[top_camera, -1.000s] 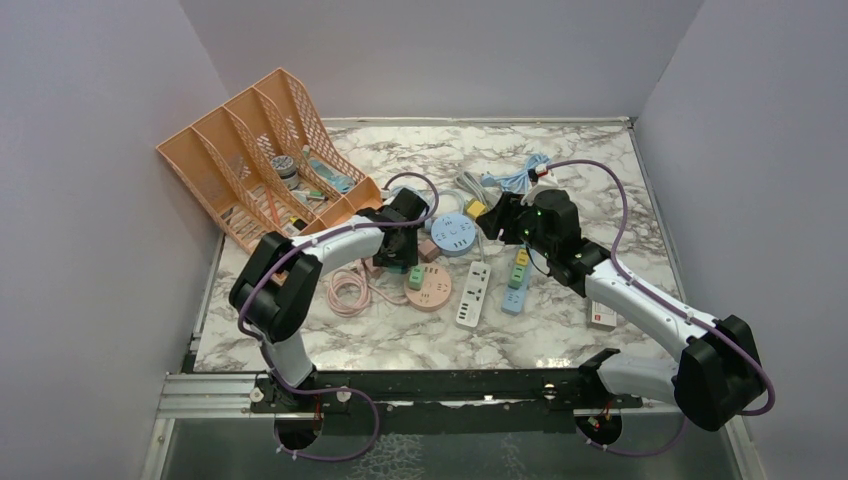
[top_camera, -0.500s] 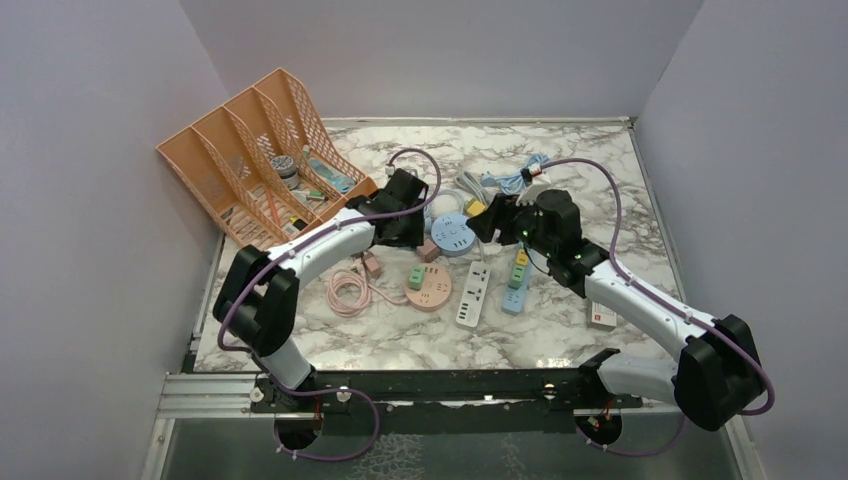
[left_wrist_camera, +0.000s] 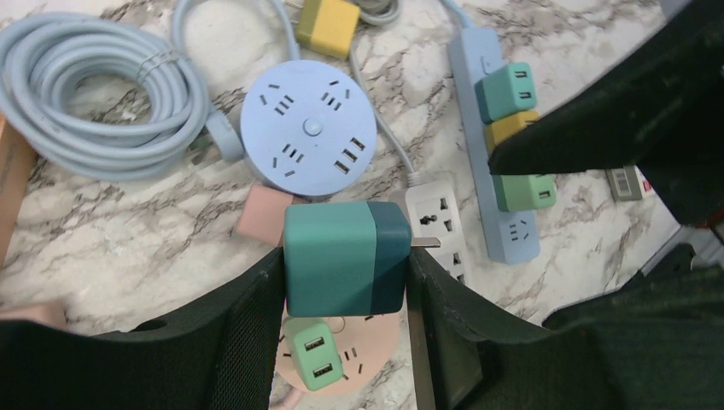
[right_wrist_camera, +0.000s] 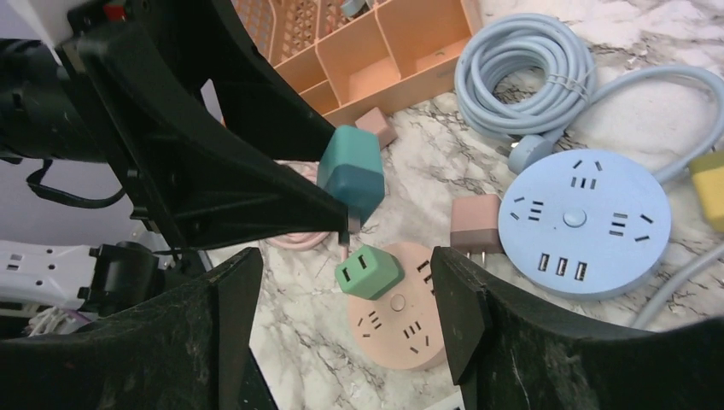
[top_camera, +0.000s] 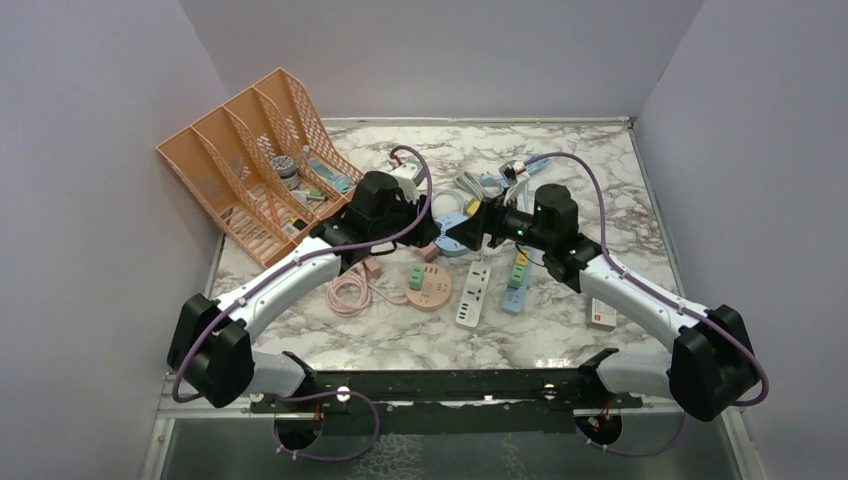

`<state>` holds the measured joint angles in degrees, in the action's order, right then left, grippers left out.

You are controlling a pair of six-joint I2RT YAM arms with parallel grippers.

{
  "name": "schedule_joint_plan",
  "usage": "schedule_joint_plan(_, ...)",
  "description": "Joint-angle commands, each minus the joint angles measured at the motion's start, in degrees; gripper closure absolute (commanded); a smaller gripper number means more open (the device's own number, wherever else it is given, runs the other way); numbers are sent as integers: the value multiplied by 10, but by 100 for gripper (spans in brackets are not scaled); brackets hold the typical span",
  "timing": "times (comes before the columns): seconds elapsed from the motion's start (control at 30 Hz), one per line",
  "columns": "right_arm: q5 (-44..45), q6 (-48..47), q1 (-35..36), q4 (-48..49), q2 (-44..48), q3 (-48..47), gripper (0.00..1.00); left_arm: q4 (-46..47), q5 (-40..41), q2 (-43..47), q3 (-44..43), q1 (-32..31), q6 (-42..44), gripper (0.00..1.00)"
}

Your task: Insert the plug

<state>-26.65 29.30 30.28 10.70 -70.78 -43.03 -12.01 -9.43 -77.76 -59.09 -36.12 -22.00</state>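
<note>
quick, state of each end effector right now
Left end effector: closed on the teal plug.
Right end effector: open, holding nothing.

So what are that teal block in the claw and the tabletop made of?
Teal block: looks like matte moulded plastic, smooth, with rounded edges and no glare. Its prong looks like shiny metal.
Tabletop: white with grey veining, so marble or a marble-print laminate; the look leaves that open.

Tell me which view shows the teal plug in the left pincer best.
Left wrist: the teal plug fills the centre, clamped in the left pincer, with a prong visible on its right. The right wrist shows it smaller, from the side. In the top view the arms hide it.
</note>
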Motion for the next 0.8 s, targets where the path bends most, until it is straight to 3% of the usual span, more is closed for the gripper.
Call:
schedule_joint_plan(0.0,-48,11,0,11,-6,-31,29,113,-95,45,37,-2,105,61)
schedule_joint_plan(0.27,-54,27,0,3,-11,-58,32,141,-96,63,48,-20,253,64)
schedule_joint_plan(0.5,82,69,0,-64,-7,-58,46,149,-123,62,41,-29,313,66)
schedule_joint_plan(0.77,9,51,0,-16,-20,-57,48,163,-116,68,50,-37,323,66)
